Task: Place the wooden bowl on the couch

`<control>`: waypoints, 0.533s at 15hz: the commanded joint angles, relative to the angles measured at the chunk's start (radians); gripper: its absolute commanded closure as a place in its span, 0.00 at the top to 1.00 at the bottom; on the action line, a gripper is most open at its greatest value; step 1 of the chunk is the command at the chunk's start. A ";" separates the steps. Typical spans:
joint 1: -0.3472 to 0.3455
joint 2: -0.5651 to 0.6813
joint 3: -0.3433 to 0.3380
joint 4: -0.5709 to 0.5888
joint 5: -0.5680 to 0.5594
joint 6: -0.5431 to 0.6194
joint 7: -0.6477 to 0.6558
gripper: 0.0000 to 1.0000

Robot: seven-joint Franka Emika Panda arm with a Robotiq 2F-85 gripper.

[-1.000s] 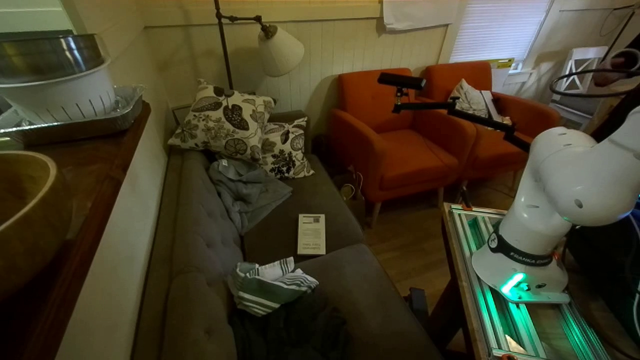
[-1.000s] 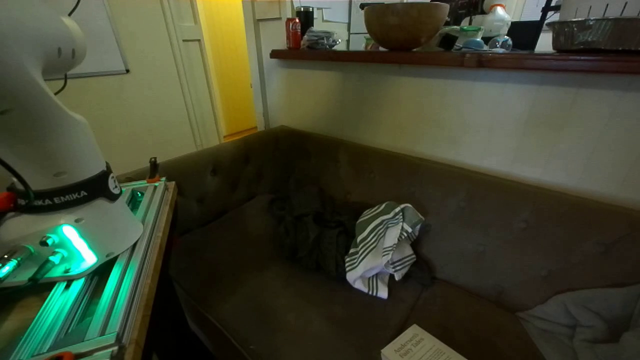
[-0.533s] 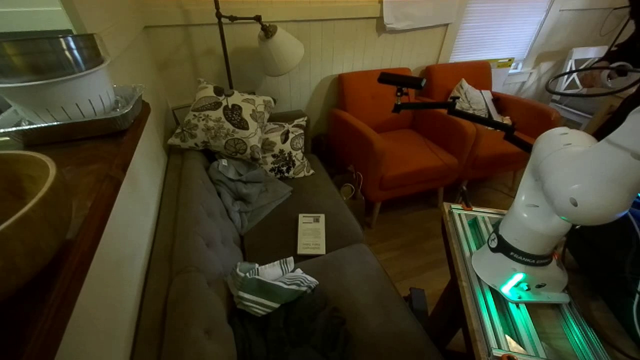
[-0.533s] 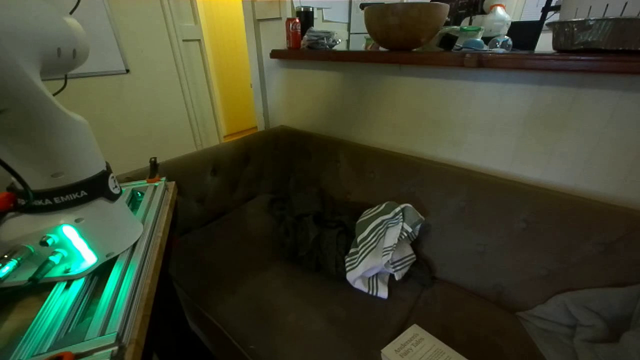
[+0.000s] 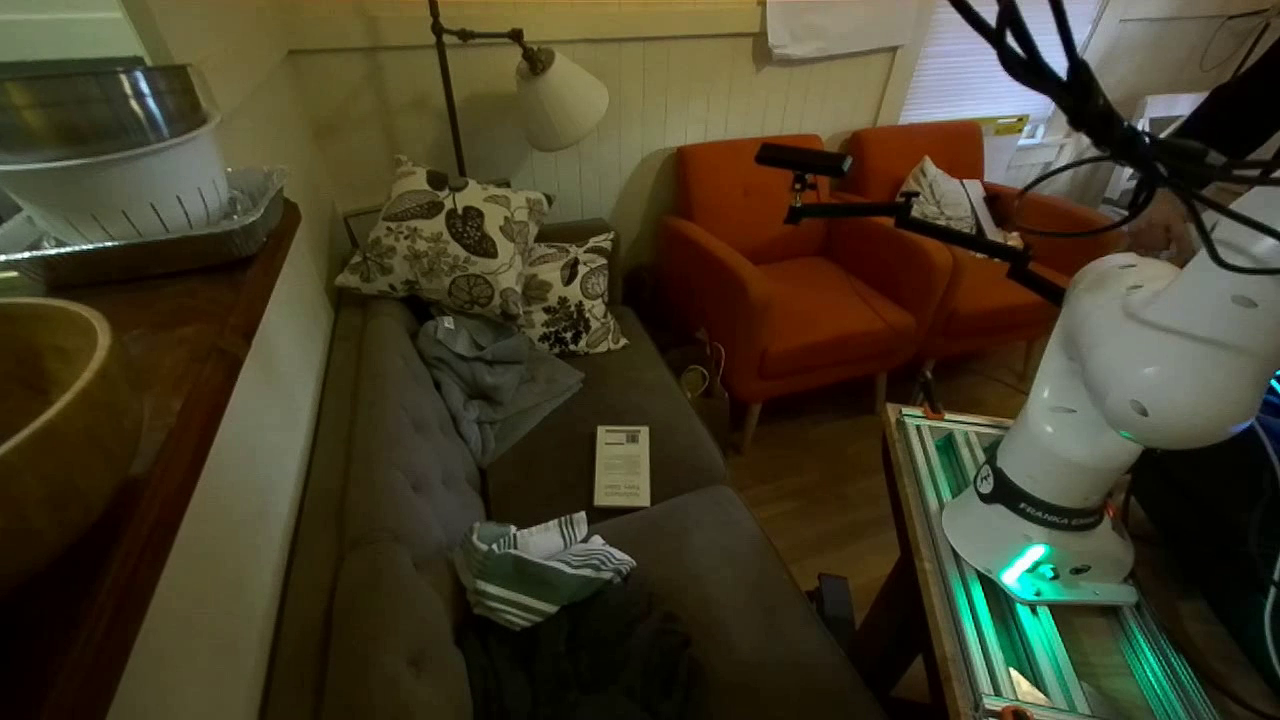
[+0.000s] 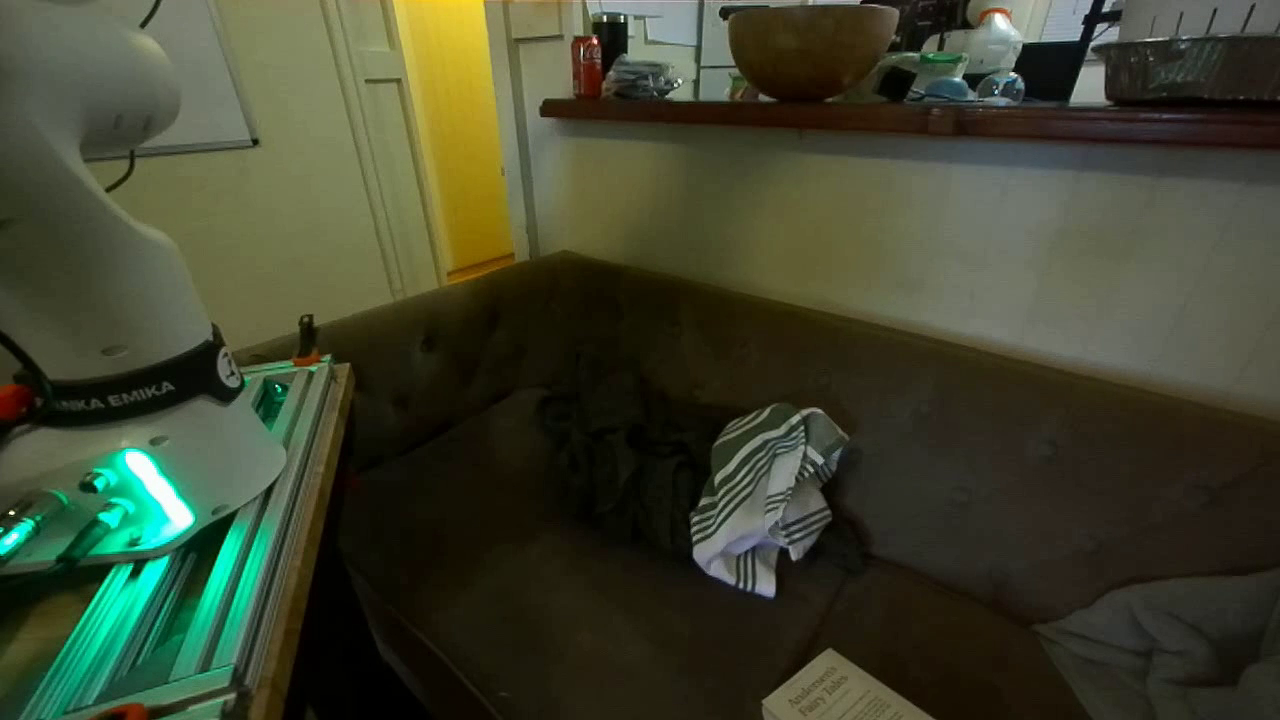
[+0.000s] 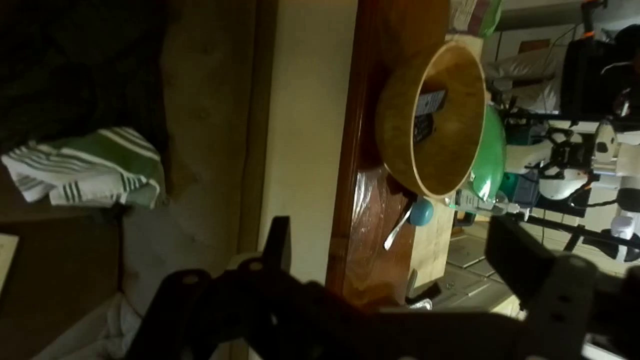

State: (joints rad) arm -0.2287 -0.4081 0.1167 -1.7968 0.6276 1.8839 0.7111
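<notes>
The wooden bowl [image 6: 812, 52] stands upright on the dark red-brown ledge above the couch back [image 6: 1000, 420]. In an exterior view the bowl [image 5: 60, 440] is cut off by the left edge, and the couch [image 5: 680, 560] runs below the ledge. In the wrist view, turned sideways, the bowl [image 7: 395, 125] is beyond the fingertips, with dark items inside, and the couch [image 7: 210, 125] is to the left. My gripper [image 7: 389, 222] is open, with wide-apart fingers and nothing between them. The gripper is out of view in both exterior views.
The wooden ledge [image 6: 660, 112] also bears a red can [image 6: 587, 66], a foil tray [image 6: 1190, 70] and a spoon [image 7: 397, 230]. A green item [image 7: 490, 150] stands against the bowl's far side. A striped towel [image 6: 770, 500] and a book [image 5: 622, 467] lie on the couch.
My arm's upper part has shifted slightly, and a bundle of black cables has swung into view at the upper right of an exterior view. The bowl and the couch items have not moved.
</notes>
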 commanded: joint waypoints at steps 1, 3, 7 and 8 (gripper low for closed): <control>0.071 0.185 0.057 0.173 -0.201 0.143 0.038 1.00; 0.119 0.291 0.081 0.267 -0.302 0.202 0.091 1.00; 0.225 0.503 0.087 0.459 -0.447 0.235 0.261 1.00; 0.254 0.553 0.080 0.506 -0.467 0.220 0.312 1.00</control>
State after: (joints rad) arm -0.0459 -0.0219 0.2105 -1.4810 0.2411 2.1290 0.8855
